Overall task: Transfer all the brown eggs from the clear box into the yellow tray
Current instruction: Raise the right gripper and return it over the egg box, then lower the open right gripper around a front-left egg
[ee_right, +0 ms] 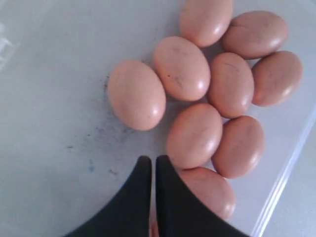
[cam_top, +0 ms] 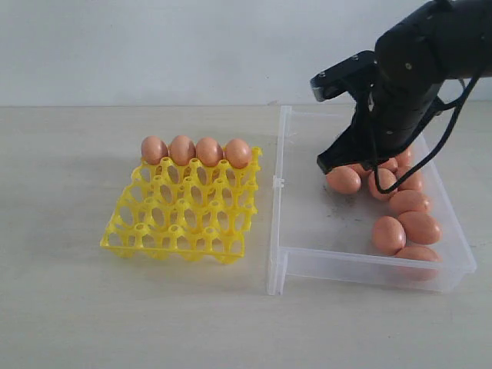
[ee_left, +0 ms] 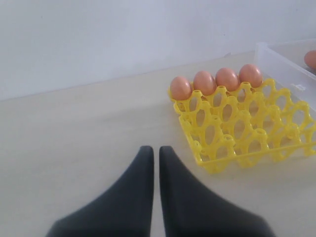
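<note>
In the exterior view the yellow tray (cam_top: 181, 223) sits on the left of the pale table (cam_top: 77, 307). Four brown eggs (cam_top: 208, 151) fill its far row, and the twelve cups nearer the camera are open. The clear box (cam_top: 354, 265) lies just right of the tray. Its loose eggs (cam_top: 344, 180) are bunched along the right side, from the far half down to the near right corner. The black right arm (cam_top: 415, 69) hangs over the far part of the box and covers several eggs, so about ten show whole or in part and a full count is not possible. One egg in the near right corner is blurred behind the box's near wall. The right gripper (cam_top: 329, 164) points down over the far left end of the cluster, and its jaws cannot be read from here. The left arm is out of frame.

In the left wrist view the left gripper (ee_left: 153, 149) has its two dark fingers almost together with only a thin slit between them. It holds nothing, over bare table. Beyond it stands the tray (ee_left: 247, 133) with four eggs (ee_left: 216, 81) in one row. A corner of the box (ee_left: 284, 64) shows, and one more egg (ee_left: 311, 59) is cut off at the frame edge.

In the right wrist view the right gripper (ee_right: 153, 160) is closed, finger against finger, above the box floor (ee_right: 49, 123) and its dark smudges. Nine eggs (ee_right: 137, 94) show — one cropped by the frame edge and one half hidden under a finger. I cannot tell whether the tips touch that egg.
</note>
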Controlling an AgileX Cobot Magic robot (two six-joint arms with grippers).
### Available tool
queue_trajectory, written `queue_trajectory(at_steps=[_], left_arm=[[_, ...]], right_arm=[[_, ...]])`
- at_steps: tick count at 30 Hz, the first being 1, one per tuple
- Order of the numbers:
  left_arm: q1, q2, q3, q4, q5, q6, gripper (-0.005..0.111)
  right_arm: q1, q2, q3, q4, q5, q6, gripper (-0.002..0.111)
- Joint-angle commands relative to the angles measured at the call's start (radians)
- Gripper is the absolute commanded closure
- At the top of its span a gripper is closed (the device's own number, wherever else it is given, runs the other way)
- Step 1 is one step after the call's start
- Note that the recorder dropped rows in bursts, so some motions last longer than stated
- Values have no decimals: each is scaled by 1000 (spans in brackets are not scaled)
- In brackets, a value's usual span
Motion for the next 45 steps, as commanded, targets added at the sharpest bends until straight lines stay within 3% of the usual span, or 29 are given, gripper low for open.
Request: queue_trajectory(at_steps=[1,6,12,21,45], left_arm=[[-6,-3,4,2,-4,0,103],[-6,-3,4,2,-4,0,103],[-6,-3,4,2,-4,0,103],[-6,-3,4,2,-4,0,103],[-6,-3,4,2,-4,0,103]], right_arm=[[-50,-11,-3,22,-21,-57,108],[-90,-11,-3,79,-132,-80,108],[-92,28,-9,220,-195,-434,108],[-101,126,-109,243,-133,-407,108],[-101,126,-109,272,-89,-381,108]])
